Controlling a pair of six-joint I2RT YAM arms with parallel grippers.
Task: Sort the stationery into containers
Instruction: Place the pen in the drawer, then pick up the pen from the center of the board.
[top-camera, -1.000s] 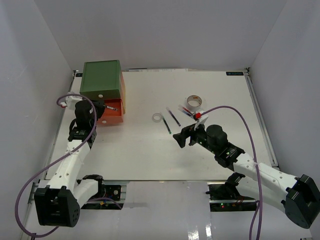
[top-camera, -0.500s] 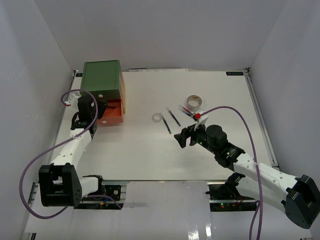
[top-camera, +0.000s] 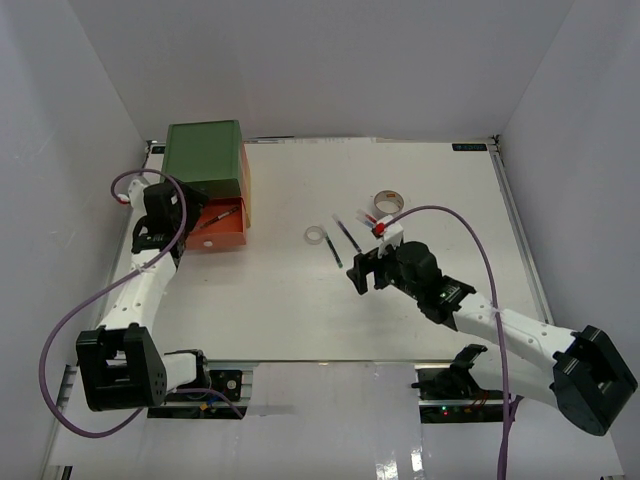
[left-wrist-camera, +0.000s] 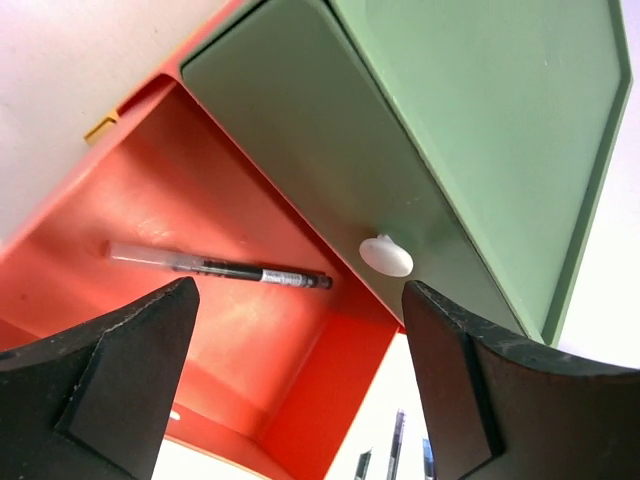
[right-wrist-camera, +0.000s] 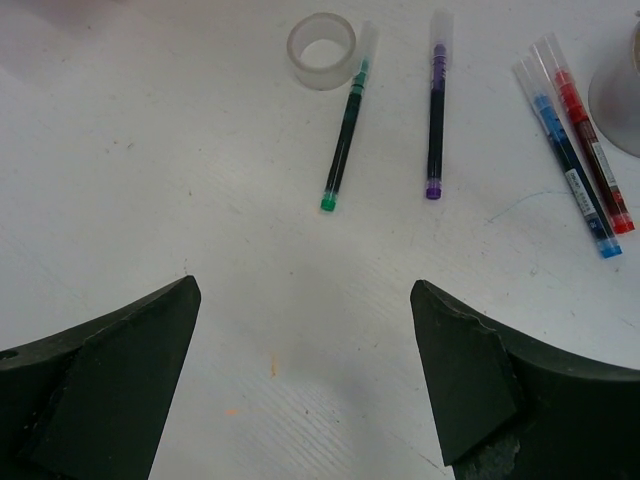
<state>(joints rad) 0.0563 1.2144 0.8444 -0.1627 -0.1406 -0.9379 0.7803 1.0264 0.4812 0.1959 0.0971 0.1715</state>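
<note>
One pen (left-wrist-camera: 220, 268) lies in open orange drawer (left-wrist-camera: 130, 190) | four pens (right-wrist-camera: 343, 135), ring (right-wrist-camera: 321, 50), roll (top-camera: 388, 203) unsorted on table (right-wrist-camera: 200, 150) | left claw (left-wrist-camera: 300, 300) wide open, empty, over drawer | right claw (right-wrist-camera: 305, 290) wide open, empty, near pens

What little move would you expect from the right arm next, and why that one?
Probably ease the right tool forward and down over the green-tipped pen. Its jaws stand open and empty above bare table, and that pen lies almost straight ahead of them. Another pen lies in the open orange drawer, so pens seem to belong there.
</note>
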